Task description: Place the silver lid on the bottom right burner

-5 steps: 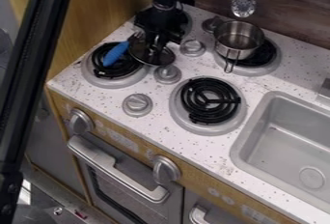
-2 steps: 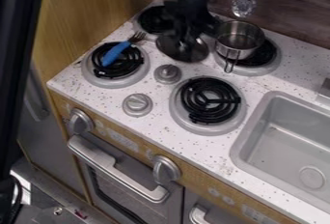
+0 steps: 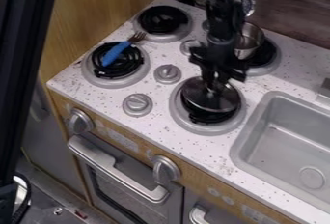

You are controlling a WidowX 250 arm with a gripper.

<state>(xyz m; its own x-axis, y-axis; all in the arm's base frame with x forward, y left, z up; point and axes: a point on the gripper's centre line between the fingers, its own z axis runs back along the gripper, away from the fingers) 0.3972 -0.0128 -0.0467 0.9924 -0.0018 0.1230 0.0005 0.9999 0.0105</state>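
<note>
And there was the hand [image 3: 214,84], closed on the middle of the silver lid [image 3: 222,105], right over the bottom right burner [image 3: 205,129]! Whether lid and burner touched, I couldn't tell. Behind the arm, the metal pot [image 3: 249,42] sat on the stove's [image 3: 155,121] top right burner [image 3: 268,61]; the blue-handled fork [image 3: 116,53] lay at bottom left.
</note>
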